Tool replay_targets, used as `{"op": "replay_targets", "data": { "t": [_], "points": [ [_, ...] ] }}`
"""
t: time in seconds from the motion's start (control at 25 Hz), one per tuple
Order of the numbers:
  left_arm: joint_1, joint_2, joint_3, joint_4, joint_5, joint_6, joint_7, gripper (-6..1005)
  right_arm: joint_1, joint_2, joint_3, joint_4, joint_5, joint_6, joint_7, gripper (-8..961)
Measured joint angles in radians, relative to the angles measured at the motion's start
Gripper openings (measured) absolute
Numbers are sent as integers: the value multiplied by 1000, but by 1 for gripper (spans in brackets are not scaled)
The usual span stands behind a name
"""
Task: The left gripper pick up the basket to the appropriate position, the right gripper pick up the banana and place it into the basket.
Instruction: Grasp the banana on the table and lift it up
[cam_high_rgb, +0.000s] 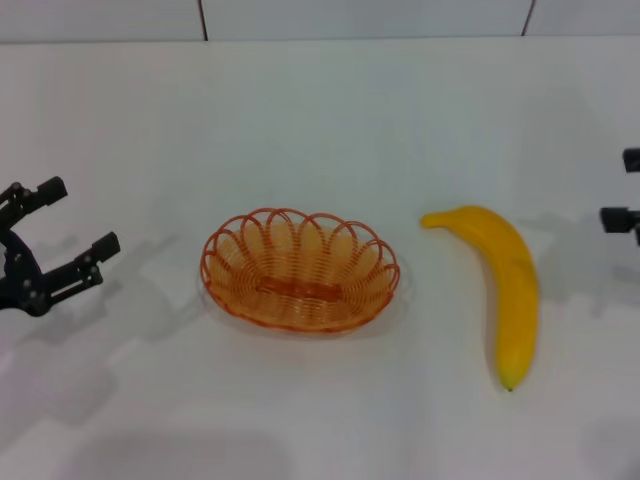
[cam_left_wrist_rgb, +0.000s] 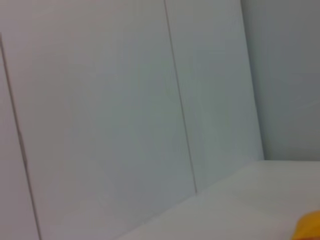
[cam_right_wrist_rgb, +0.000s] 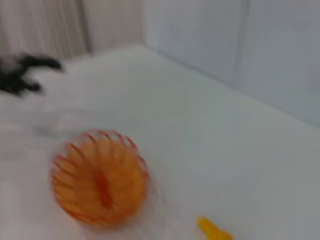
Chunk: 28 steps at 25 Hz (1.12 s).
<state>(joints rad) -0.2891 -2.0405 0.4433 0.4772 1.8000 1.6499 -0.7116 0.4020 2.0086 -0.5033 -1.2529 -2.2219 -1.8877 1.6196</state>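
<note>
Basket (cam_high_rgb: 300, 270) empty | banana (cam_high_rgb: 503, 290) beside | left pincer (cam_high_rgb: 72, 225) spread | right pincer (cam_high_rgb: 628, 190) unclear

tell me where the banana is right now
In the head view the banana lies on the white table, on the robot's right, just beside the basket and not touching it.

Table (cam_high_rgb: 320, 110): bearing basket and banana, wall behind.
Basket (cam_high_rgb: 300, 270): resting near table's middle, holding nothing.
Banana (cam_high_rgb: 505, 285): lying on table right of basket, apart from it, one end toward wall, the other toward robot.
Left gripper (cam_high_rgb: 62, 228): at far left, well apart from basket, fingers spread, pointing toward basket.
Right gripper (cam_high_rgb: 622, 200): at far right edge, beyond banana, mostly out of view.
</note>
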Motion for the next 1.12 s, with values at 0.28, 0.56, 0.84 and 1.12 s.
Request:
{"op": "replay_targets", "data": {
  "t": [0.28, 0.56, 0.84, 1.12],
  "points": [
    [-5, 1, -1, -24, -41, 1, 5, 865, 34, 29, -158, 95, -99, 147, 78, 879],
    [0, 0, -2, -27, -56, 1, 26, 865, 83, 28, -265, 228, -97, 242, 111, 879],
    [-3, -1, -2, -35, -64, 1, 27, 865, 92, 29, -300, 305, -96, 384, 112, 880],
    [0, 0, -2, -39, -80, 1, 27, 865, 91, 29, -305, 347, -96, 459, 105, 880]
  ]
}}
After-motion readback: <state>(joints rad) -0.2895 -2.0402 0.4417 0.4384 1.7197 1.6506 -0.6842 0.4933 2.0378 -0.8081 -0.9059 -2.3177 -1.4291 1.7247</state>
